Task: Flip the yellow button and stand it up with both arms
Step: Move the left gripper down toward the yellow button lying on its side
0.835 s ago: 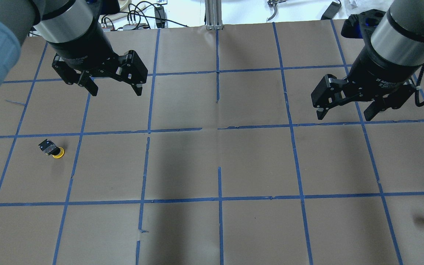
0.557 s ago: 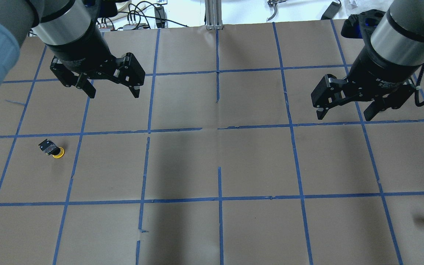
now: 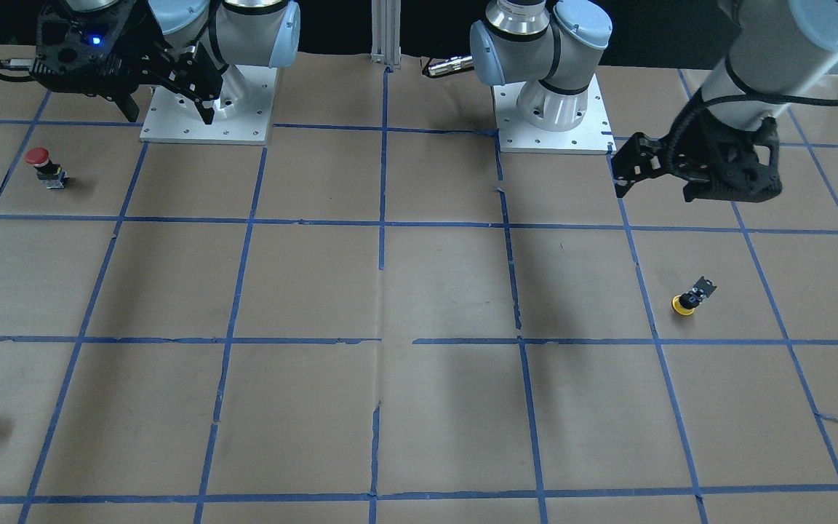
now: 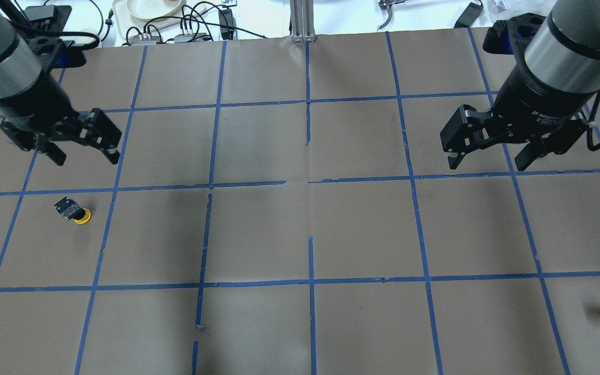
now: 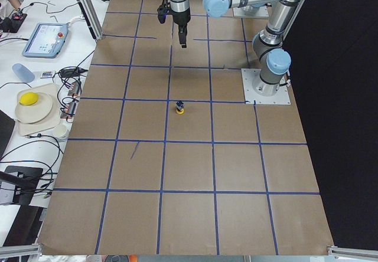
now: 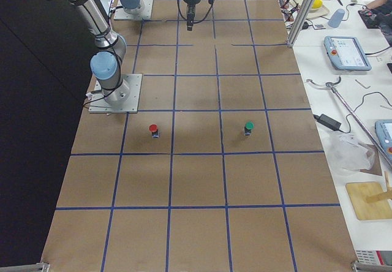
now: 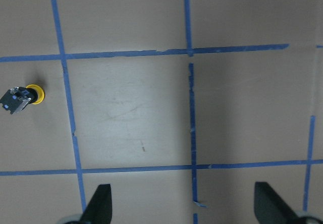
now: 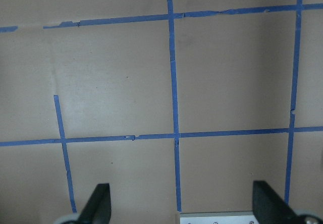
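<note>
On the left part of the brown-papered tabletop (image 4: 258, 229), inside one square of the blue tape grid (image 4: 310, 281), the yellow button (image 4: 73, 210) stands upside down. Its yellow cap rests on the paper and the black-and-grey body rises from it, so the long axis runs upright, or close to it, with the body's end pointing up. No writing can be read on it. The only legible mark is white lettering (image 4: 546, 117) on the black body of the right hand (image 4: 486, 165). It begins "2F"; the rest is too small to make out.

The left hand (image 4: 86, 159) hangs above the tabletop with its fingers spread wide and nothing between them. The button is well apart from it. In the overhead view it shows nearer than the hand and slightly left of the gap, across a tape line. In the left wrist view it sits at the left edge, well outside the left fingertip. The right hand, over the right part of the tabletop, is likewise spread wide and empty, far from the button.
</note>
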Controlling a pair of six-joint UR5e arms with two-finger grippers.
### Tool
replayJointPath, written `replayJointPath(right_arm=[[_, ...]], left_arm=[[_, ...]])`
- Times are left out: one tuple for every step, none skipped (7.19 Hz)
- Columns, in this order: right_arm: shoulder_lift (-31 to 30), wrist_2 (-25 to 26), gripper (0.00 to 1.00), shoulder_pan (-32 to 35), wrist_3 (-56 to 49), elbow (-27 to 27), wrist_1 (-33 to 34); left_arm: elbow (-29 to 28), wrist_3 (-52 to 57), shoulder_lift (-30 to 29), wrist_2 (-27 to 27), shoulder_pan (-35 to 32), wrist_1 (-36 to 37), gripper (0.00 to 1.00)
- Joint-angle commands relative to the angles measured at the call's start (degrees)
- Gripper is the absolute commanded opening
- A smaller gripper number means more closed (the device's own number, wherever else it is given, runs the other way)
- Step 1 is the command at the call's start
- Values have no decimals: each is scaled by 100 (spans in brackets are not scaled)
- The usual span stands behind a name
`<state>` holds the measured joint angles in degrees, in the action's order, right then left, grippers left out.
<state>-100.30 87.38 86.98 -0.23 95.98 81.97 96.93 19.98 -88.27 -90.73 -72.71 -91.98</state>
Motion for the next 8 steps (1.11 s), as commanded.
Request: replayJointPath(right_arm=[[2, -10, 100, 3, 5, 0, 48], [2, 16, 100, 3, -3, 0, 39], [2, -19, 100, 3, 5, 0, 48], [2, 7, 100, 3, -3, 0, 39], [2, -10, 100, 3, 5, 0, 48], [2, 7, 100, 3, -3, 9, 39], [2, -10, 100, 3, 5, 0, 48], [2, 7, 100, 3, 5, 9, 74]], left_arm=[[229, 1817, -294, 3, 1088, 310, 100], [360, 3061, -549, -23, 1214, 704, 99], [475, 4100, -717, -354, 1346, 1195, 95], [641, 5146, -797, -479, 1495, 1565, 94], [930, 6374, -919, -463, 1601, 2248, 95], [1289, 7405, -1060, -445, 1637, 3212, 95], [1676, 7928, -1105, -341, 1637, 3848, 95], [1967, 7960, -1105, 217, 1663, 3976, 94]])
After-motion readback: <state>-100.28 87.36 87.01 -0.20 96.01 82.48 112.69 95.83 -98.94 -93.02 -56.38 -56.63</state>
